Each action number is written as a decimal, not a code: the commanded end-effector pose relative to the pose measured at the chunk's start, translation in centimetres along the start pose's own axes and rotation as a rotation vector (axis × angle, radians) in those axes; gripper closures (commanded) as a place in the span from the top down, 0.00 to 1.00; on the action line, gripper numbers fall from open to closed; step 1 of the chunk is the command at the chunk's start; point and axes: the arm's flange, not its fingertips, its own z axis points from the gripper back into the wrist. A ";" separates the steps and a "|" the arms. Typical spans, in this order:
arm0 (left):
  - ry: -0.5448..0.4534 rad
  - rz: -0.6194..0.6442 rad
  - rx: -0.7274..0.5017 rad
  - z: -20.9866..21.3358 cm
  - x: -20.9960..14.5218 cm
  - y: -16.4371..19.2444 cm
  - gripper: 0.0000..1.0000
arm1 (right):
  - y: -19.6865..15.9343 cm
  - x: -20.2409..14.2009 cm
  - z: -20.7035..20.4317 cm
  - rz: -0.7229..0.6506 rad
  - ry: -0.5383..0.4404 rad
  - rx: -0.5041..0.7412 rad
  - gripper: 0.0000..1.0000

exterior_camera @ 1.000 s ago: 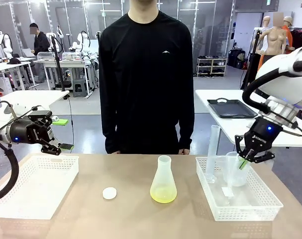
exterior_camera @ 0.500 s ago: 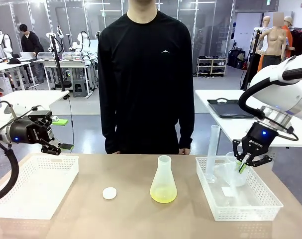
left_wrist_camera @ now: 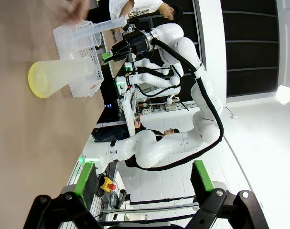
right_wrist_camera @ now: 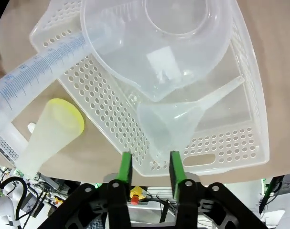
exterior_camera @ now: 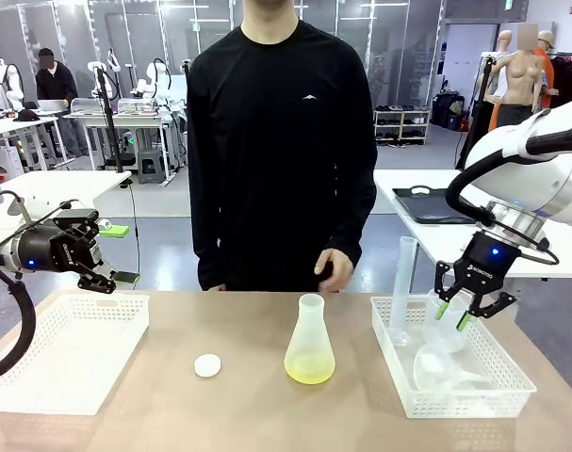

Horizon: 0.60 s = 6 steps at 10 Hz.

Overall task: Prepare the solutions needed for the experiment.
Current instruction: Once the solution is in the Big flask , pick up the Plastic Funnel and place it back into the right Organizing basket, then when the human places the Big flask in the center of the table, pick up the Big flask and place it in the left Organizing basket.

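The solutions show as pale yellow-green liquid in the bottom of a clear conical flask standing at the table's middle, also seen in the wrist views. My right gripper hangs open above the right basket with nothing between its fingers. Below it a clear funnel lies on its side in the basket. My left gripper is open and empty above the back edge of the left basket, its fingers wide apart.
The right basket also holds an upright graduated cylinder and a clear beaker. A small white cap lies left of the flask. A person stands at the far side, one hand raised near the table edge.
My right gripper has opened and let go of the funnel, which now lies in the basket. The person's hand has come up at the far edge. The left arm has not moved.
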 end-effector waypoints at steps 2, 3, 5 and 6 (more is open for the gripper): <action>0.004 -0.002 -0.011 0.0 0.0 -0.2 1.00 | -0.4 -0.1 0.0 -0.007 -0.011 0.006 0.63; 0.004 -0.002 -0.011 0.0 0.0 -0.2 1.00 | -0.4 -0.1 0.0 -0.007 -0.011 0.006 0.63; 0.004 -0.002 -0.011 0.0 0.0 -0.2 1.00 | -0.4 -0.1 0.0 -0.007 -0.011 0.006 0.63; 0.004 -0.002 -0.011 0.0 0.0 -0.2 1.00 | -0.4 -0.1 0.0 -0.007 -0.011 0.006 0.63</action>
